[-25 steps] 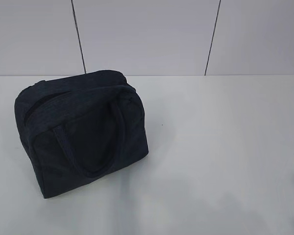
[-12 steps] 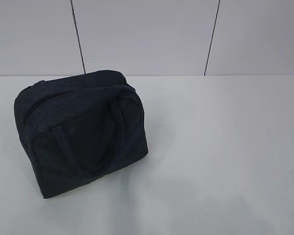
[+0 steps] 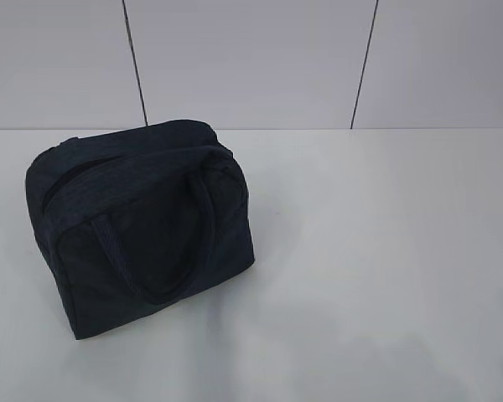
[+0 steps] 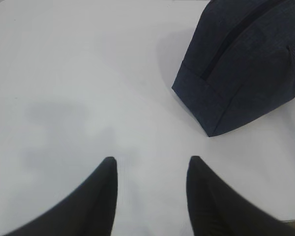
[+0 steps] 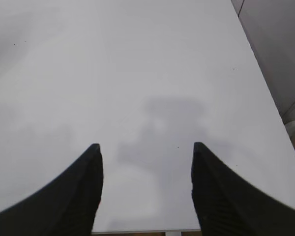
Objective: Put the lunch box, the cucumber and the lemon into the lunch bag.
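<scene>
Both end effectors hung empty over bare tabletop. On the left end effector (image 4: pixel 150 169) the jaws stood apart with nothing between them, though slightly closer together than a second earlier; on the right end effector (image 5: pixel 146 157) they stood wider apart, unchanged and also empty. Neither showed in the exterior view.

Beyond the left end effector, toward the far right of its view, lay the bag (image 3: pixel 142 226), apart from the fingers. In the exterior view it sat on the left half of the tabletop (image 3: pixel 386 251), nearer the back edge than the front. Over the last second it barely shifted, no more than a slight wobble, and its zipper looked closed along the top.

No lunch box, cucumber or lemon was visible in any view. Whether they were already inside could not be told; judging by the shut bag and idle arms, the task was probably either finished or not begun.

The bag's long axis ran from the front-left toward the back-right of the tabletop, zipper line following it, with a loop handle draped down the side facing the front edge.
</scene>
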Available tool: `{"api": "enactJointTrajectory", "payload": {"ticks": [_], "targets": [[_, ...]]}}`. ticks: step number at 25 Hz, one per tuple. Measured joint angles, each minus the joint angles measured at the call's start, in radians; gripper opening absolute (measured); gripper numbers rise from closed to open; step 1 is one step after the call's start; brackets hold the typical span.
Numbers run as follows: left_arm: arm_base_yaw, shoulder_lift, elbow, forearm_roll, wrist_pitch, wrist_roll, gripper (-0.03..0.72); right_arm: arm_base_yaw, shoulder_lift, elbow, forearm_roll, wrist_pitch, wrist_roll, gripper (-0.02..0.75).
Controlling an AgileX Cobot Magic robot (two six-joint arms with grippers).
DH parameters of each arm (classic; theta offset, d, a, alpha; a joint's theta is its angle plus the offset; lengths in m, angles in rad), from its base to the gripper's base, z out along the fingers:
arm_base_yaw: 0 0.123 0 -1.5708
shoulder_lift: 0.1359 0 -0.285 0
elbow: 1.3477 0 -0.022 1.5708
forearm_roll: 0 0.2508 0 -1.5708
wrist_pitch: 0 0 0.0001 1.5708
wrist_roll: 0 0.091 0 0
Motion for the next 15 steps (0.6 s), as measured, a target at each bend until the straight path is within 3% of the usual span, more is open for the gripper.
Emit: {"api": "enactJointTrajectory", "payload": {"ticks": [15], "targets": [[0.0, 0.0, 0.0, 0.0, 0.0, 0.0, 0.299, -0.001, 0.0, 0.0, 0.0, 0.0, 0.0, 0.439]]}}
